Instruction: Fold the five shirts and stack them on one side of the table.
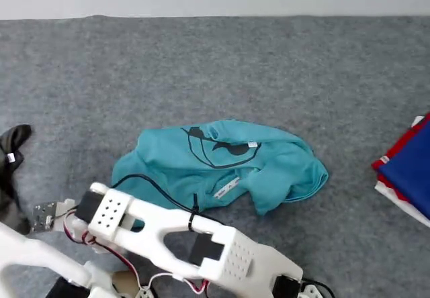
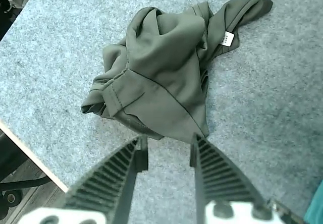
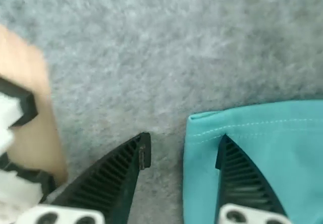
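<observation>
There's the crumpled teal cloth shirt [image 1: 222,164] mid-table on the grey felt tabletop [image 1: 269,63], the folded red, blue and white shirt stack [image 1: 406,170] at three o'clock and the rumpled olive-green shirt [image 2: 161,67] at nine. The left gripper [image 2: 170,148] is partly open and empty, just short of the olive-green one. The right gripper [image 3: 184,144] is partly open too, straddling the teal hem and gripping nothing.

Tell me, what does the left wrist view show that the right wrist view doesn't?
Left wrist view: a crumpled olive shirt with a white tag, lying near the edge of the table, just ahead of the left pincer. Right wrist view: the hemmed edge of a teal shirt, with one finger of the right pincer over it and the other over bare table. Shared: the grey table and an open pincer in each; a teal sliver also sits in a corner of the left wrist view.
</observation>
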